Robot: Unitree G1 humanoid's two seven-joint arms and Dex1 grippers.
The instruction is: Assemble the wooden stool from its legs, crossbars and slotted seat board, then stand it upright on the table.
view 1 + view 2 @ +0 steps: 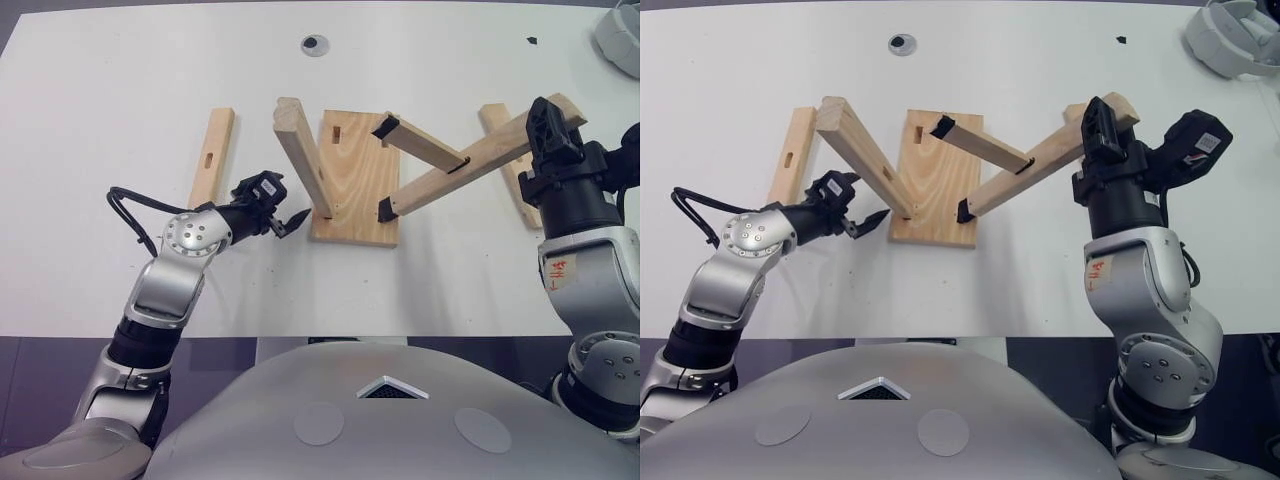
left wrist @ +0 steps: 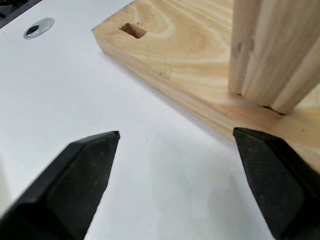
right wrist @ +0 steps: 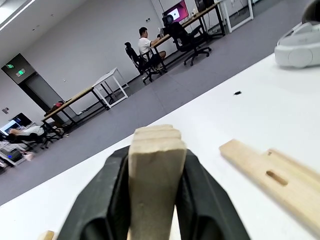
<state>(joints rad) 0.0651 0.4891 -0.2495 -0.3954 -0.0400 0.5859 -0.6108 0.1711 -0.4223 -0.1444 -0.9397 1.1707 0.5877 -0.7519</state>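
Pine everywhere on the white tabletop (image 1: pixel 120 80), and you're mid-assembly. The slotted seat board (image 1: pixel 350 190) lies flat in the middle. One leg (image 1: pixel 305 160) is planted at its left side and leans away to the left rather than standing square.

Your right claw (image 1: pixel 547 125) is clamped tight on the upper end of a second leg (image 1: pixel 470 165). That leg slopes down so its foot sits at the board's near right corner. A crossbar (image 1: pixel 425 143) with black ends joins it partway along, its free end hanging over the board. Whether the foot has found its slot, you can't tell from here.

Your left claw (image 1: pixel 294 223) is wide open with nothing in it. It sits low, just off the board's near left edge and close to the planted leg's base. Two loose legs wait flat on the tabletop, one (image 1: pixel 212 150) out left and one (image 3: pixel 272 172) beside your right arm.

Watch the risks. Nothing pins the board, so a push down the sloped leg will likely skate it towards the left claw. At that angle the foot could jam or skip off the corner. A twist at the wrist might pop the crossbar loose. And the leaning left leg looks ready to tip out if the board jolts. Bracing it with the idle claw looks sensible.
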